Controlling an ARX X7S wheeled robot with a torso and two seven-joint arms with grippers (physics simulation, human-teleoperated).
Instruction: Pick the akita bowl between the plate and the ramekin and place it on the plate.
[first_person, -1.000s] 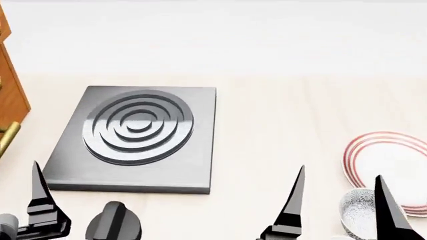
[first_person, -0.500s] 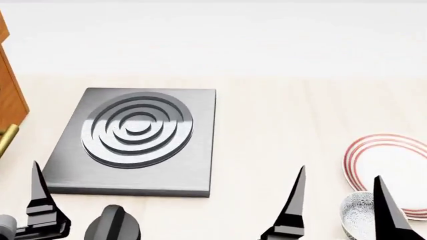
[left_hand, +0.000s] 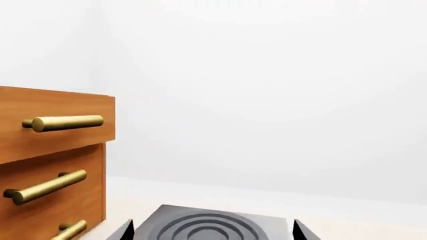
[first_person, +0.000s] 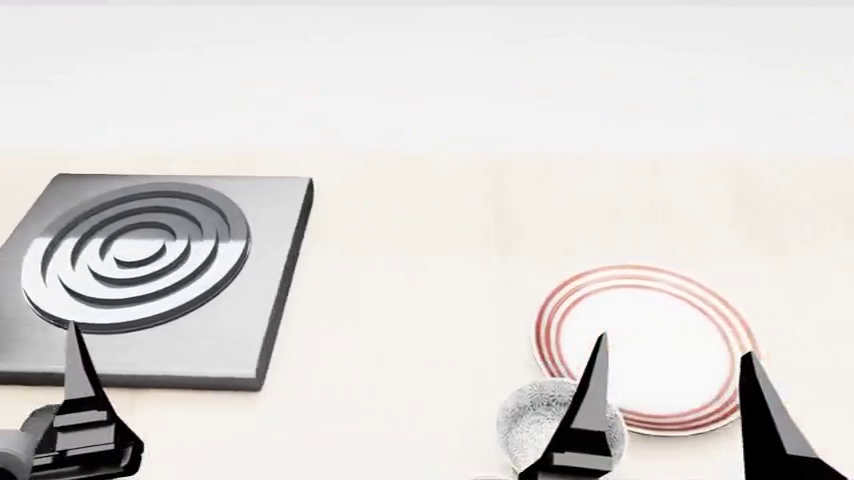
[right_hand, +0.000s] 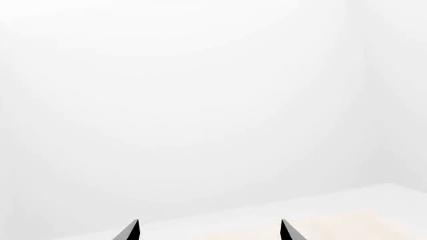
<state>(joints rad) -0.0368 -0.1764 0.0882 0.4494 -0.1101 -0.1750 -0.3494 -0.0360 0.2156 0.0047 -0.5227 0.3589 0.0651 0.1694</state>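
Note:
The akita bowl (first_person: 531, 424), speckled grey and white, sits on the pale counter against the near-left edge of the plate (first_person: 654, 340), a white plate with red rings. My right gripper (first_person: 671, 350) is open and empty. In the head view its left finger (first_person: 585, 410) covers the bowl's right side and its other finger rises at the plate's right edge. The right wrist view shows my right gripper (right_hand: 209, 222) as two wide-apart tips against a white wall. My left gripper (left_hand: 212, 225) is open and empty too, facing the hob. The ramekin's rim just shows at the bottom edge of the head view.
A dark grey square hob (first_person: 147, 270) with raised concentric rings lies at the left of the counter, also visible as the hob (left_hand: 220, 220) in the left wrist view. A wooden drawer unit (left_hand: 53, 165) with brass handles stands beside it. A white wall runs behind the counter.
The head view has swung to the right: the hob has slid toward the left edge, and the plate and bowl have come in toward the middle. Both grippers stay open.

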